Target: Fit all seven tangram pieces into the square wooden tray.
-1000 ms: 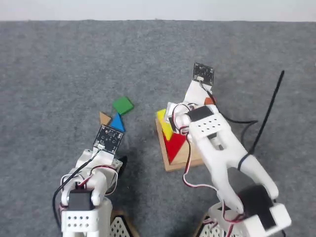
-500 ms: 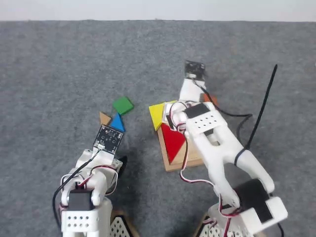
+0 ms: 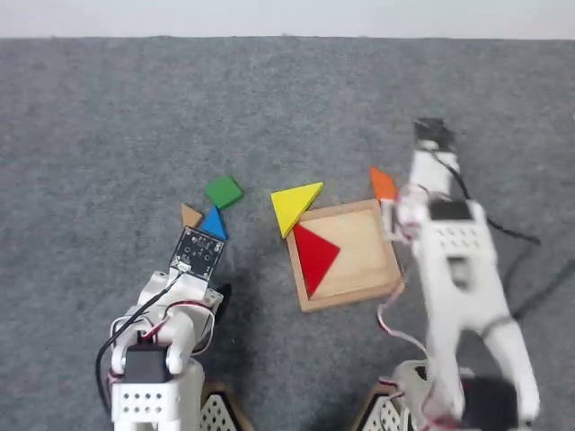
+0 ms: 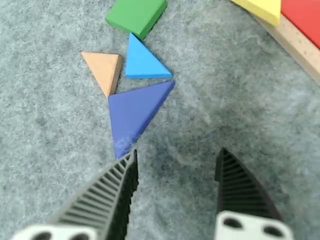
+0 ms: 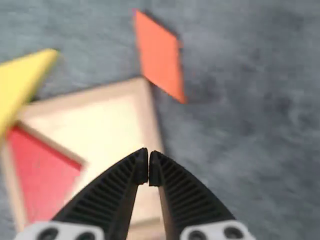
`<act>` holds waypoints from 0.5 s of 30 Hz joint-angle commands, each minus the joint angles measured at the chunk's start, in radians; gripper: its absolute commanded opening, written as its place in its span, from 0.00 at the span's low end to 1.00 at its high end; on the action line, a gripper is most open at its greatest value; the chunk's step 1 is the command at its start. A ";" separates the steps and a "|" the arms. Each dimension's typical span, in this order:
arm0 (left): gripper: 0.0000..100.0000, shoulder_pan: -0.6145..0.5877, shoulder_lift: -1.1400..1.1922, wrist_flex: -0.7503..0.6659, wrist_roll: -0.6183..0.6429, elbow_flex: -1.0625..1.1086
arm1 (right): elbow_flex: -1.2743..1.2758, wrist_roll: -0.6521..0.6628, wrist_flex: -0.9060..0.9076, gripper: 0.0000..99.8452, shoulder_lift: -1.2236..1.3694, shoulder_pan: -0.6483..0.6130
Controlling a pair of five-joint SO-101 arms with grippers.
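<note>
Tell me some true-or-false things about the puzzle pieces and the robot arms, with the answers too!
1. The red triangle lies inside the wooden tray. True.
2. The yellow triangle is fully inside the tray. False: it sits at the tray's corner, mostly on the grey table.
3. The left arm's jaws are open and hold nothing. True.
4. The right arm's jaws hold the orange piece. False: they are shut on nothing, and the orange piece lies on the table beside the tray.
5. The green piece is in the tray. False: it lies on the table, near the light blue triangle.
</note>
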 commanded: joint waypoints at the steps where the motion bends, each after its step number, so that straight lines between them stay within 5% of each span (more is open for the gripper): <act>1: 0.24 0.057 -0.021 0.009 0.008 -0.005 | 0.118 0.167 -0.024 0.01 -0.188 0.162; 6: 0.24 0.152 -0.021 0.005 0.003 -0.004 | 0.242 0.256 -0.031 0.01 -0.213 0.263; 11: 0.24 -0.058 -0.021 -0.144 -0.232 -0.005 | 0.344 0.232 -0.137 0.01 -0.185 0.283; 15: 0.24 -0.176 -0.018 -0.233 -0.226 -0.074 | 0.388 0.213 -0.185 0.01 -0.177 0.291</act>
